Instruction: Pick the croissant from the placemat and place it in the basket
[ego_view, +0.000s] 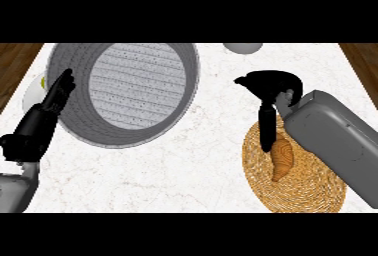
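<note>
One golden-brown curved croissant (282, 159) lies on the round woven straw placemat (310, 192) — light, flaky, easily crushed, so best pinched across its thick middle. The right robot hand (269, 90) hovers above, one finger (266, 131) pointing down beside it, holding nothing; the grey perforated round basket (74, 122) waits well apart.

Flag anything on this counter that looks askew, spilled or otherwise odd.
Nothing stands out. The croissant lies whole on the woven placemat, under the right hand. The grey basket sits upright with nothing inside it, beside the resting left hand. Nothing is spilled on the marble counter.
</note>
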